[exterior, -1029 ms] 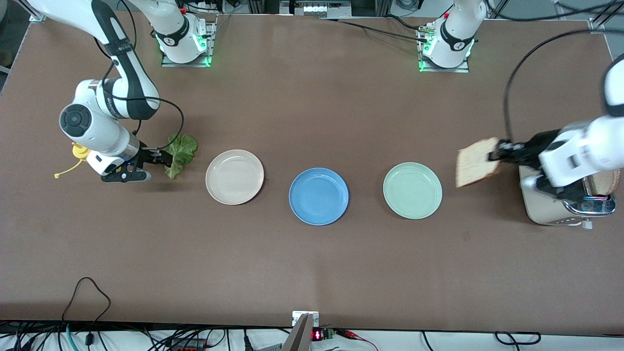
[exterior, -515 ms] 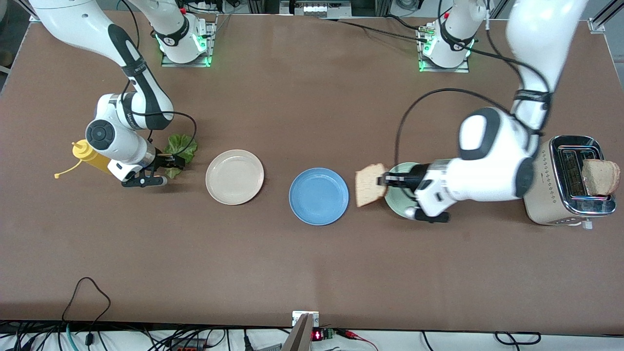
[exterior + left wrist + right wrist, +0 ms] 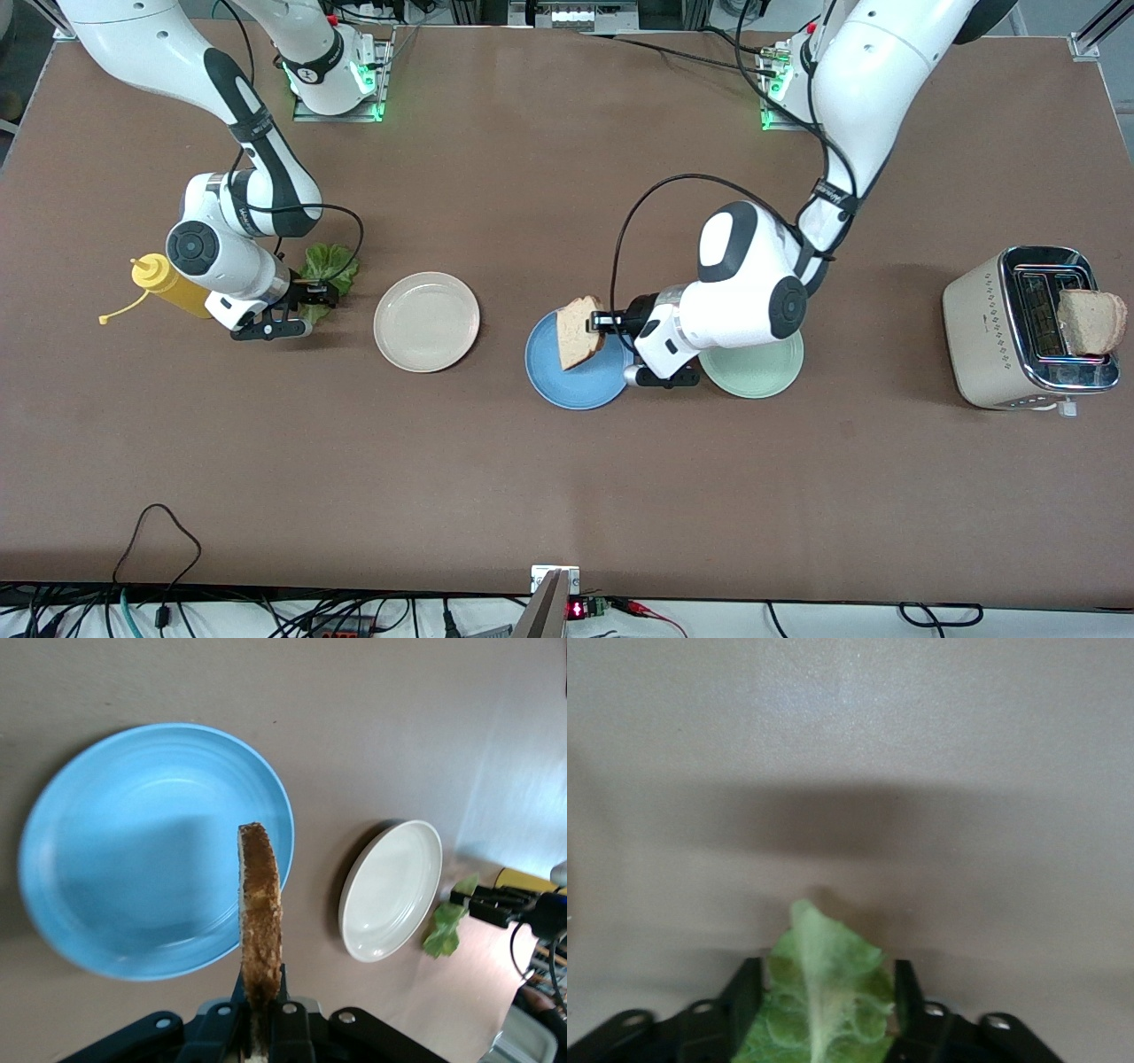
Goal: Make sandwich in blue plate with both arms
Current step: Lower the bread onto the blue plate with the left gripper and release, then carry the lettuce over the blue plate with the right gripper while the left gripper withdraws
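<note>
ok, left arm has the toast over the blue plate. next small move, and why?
Probably lower and lay it flat before releasing. The left tool holds the bread slice on edge above the blue plate, which has nothing on it. The right tool is at the lettuce leaf, with the leaf between its fingers.

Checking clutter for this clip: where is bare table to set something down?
Free: the wide strip nearer the front camera than the blue plate, and between green plate and toaster. Crowded: around lettuce, mustard bottle, right gripper.
</note>
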Controlling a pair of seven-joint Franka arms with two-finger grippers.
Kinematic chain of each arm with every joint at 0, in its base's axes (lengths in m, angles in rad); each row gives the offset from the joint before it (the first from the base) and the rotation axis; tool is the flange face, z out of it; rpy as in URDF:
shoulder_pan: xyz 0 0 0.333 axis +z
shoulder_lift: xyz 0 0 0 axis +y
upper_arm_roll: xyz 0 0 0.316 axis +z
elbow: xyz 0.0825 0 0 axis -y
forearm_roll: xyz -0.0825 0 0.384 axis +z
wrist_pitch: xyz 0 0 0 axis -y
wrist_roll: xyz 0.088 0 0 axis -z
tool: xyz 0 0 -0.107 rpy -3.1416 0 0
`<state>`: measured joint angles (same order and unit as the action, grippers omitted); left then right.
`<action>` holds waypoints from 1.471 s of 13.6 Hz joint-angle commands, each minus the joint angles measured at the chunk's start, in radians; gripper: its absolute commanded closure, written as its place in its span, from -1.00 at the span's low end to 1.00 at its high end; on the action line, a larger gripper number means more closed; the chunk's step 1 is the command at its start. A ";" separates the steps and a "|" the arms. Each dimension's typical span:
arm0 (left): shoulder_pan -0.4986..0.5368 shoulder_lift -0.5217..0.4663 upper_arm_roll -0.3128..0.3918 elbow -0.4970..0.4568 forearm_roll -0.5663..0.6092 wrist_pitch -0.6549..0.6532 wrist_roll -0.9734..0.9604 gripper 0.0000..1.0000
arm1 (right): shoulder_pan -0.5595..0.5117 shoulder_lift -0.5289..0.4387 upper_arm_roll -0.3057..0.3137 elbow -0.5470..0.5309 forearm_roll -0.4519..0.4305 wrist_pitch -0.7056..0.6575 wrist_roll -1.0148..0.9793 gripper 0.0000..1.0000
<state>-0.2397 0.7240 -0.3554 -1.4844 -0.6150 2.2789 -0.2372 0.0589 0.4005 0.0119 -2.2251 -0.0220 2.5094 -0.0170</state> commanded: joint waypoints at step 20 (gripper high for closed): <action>0.132 -0.020 0.083 -0.063 0.007 -0.060 0.220 -1.00 | 0.090 -0.014 0.006 0.357 0.146 -0.454 0.313 0.88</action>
<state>-0.1174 0.7888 -0.3246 -1.5031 -0.6513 2.3026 -0.0404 0.1079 0.3846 0.0184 -1.9053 0.0452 2.0936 0.2135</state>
